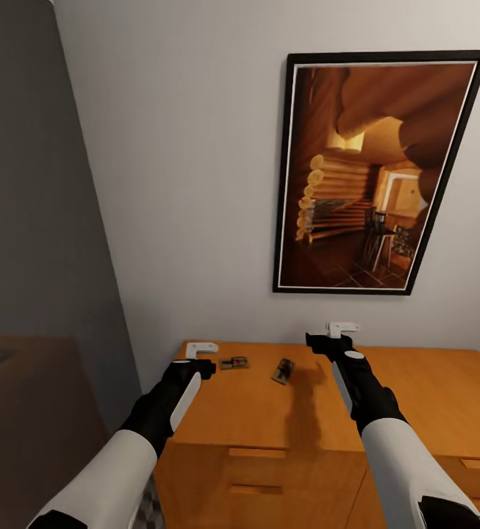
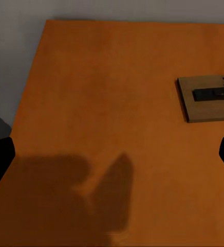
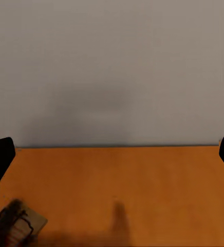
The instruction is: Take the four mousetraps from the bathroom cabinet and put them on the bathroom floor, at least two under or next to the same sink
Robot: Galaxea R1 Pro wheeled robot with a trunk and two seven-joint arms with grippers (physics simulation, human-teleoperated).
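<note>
— Any writing or labels you can read?

— None I can make out. The framed picture [image 1: 378, 173] on the wall shows a log-cabin room, no text, and the mousetraps carry no legible marks.

— How are your claws?

— My left claw [image 1: 201, 358] hangs over the cabinet [image 1: 254, 411] top near its left back corner, its black fingers [image 1: 200, 348] spread apart, holding nothing and touching nothing. In its wrist view the dark fingertips sit wide at both edges with bare wood between. My right claw [image 1: 338, 332] is raised near the wall, also spread wide and empty.

— And the traps?

— One mousetrap [image 1: 234, 363] lies flat just to the right of my left claw. A second mousetrap [image 1: 283, 371] lies tilted between my two claws, below and left of the right one.
</note>
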